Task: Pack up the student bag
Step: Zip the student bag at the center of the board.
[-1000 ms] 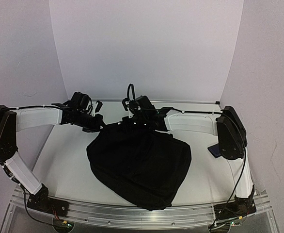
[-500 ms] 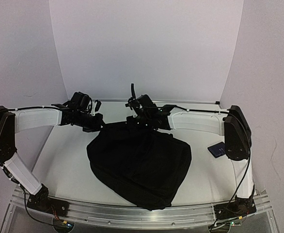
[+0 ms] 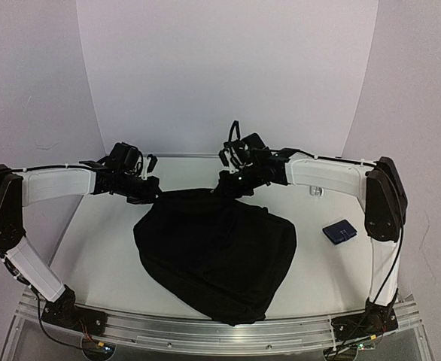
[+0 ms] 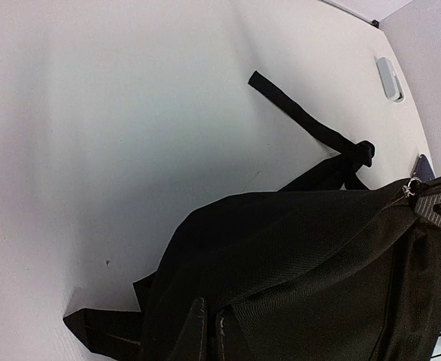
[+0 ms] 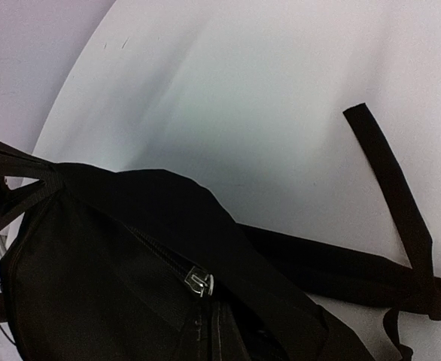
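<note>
Starting at the near rail, where both arms are bolted, the bag lies slumped in the middle of the table, its bulk towards the rail and its top edge turned to the far side. A small blue pouch sits well apart on the right, near the right arm's elbow. At the bag's far left corner the left gripper is clenched on taut webbing, and the right gripper is clenched on a zip pull, with the fabric drawn up into a peak beneath it. The step looks like getting the mouth open. The zip pull shows on the closed seam, and no lining is visible. The next move probably calls for one arm to anchor the rim while the other regrips the pull and runs it along the teeth. A loose strap trails on the table beyond the bag and could snag a sweep. There is bare table to either side, but the backdrop stands near behind both wrists.
</note>
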Robot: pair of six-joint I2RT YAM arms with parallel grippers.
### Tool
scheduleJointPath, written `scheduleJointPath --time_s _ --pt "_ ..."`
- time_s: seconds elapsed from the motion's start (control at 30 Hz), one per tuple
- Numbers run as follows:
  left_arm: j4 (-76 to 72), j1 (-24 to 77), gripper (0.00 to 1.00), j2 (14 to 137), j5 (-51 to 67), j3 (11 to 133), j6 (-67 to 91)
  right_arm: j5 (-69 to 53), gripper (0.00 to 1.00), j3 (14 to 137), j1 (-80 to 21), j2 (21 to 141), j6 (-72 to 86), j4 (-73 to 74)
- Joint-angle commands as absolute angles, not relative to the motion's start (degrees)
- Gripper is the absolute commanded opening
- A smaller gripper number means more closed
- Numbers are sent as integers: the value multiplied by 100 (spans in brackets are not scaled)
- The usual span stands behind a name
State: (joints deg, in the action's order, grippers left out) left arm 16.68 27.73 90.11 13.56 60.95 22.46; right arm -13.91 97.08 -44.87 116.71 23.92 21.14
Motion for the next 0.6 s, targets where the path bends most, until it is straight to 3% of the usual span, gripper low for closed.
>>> scheduleJointPath --time_s 0.0,0.37,0.57 --pt "1797 2587 0 8791 411 6276 2103 -2184 0 9492 -4155 11008 2580 2171" --pt "1840 2505 0 9096 209 6506 2294 -2619 0 8724 -3835 10524 2626 2162" --pt "1433 2506 0 9346 738 6675 1954 -2831 1 8747 -3834 10432 2469 2120"
